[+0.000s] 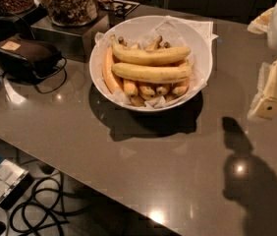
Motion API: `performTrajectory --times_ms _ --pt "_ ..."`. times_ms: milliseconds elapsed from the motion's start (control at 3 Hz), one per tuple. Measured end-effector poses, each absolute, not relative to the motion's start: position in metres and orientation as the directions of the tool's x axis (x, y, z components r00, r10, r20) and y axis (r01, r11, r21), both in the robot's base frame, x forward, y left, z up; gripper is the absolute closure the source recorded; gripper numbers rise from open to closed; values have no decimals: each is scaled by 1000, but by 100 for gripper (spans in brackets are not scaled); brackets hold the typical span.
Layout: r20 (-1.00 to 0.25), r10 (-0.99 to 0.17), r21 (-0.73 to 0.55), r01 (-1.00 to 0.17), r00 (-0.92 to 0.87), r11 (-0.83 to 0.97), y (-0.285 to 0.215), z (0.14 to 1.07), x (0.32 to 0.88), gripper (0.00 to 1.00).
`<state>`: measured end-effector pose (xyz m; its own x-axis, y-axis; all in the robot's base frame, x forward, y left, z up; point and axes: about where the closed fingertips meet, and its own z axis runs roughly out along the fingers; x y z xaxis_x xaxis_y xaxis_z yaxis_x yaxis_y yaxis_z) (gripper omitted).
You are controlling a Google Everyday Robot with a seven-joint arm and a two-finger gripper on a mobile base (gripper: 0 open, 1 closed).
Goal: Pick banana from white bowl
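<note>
The white bowl (200, 58) stands on the brown table, at upper centre of the camera view, lined with crinkled white paper. The banana (151, 73), long, thick, pale yellow and nearly straight, lies across the top of the pile in the bowl. A slimmer, more curved long banana (151, 55) lies just behind it. Several short orange-yellow bananas (146, 88) lie beneath them. My gripper (275, 90), cream-coloured, hangs at the right edge of the view. It is to the right of the bowl, apart from it and holding nothing that I can see.
Two glass jars of brown snacks (72, 4) stand on a dark box behind and left of the bowl. A black device with a cable (28, 55) lies at the left. The table's front edge runs diagonally at lower left, with cables (45, 200) on the floor below.
</note>
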<state>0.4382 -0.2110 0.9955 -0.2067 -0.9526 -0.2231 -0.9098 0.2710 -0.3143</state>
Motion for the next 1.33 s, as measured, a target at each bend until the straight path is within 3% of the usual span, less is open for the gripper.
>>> performTrajectory --times_ms 667,1000,1333 --pt "-182 -974 -320 -928 -137 190 -182 1009 433 0" --pt "-139 -990 -355 -933 -2 52 -146 1018 426 0" --pt "-139 -990 -355 -933 -2 52 -146 1018 426 0"
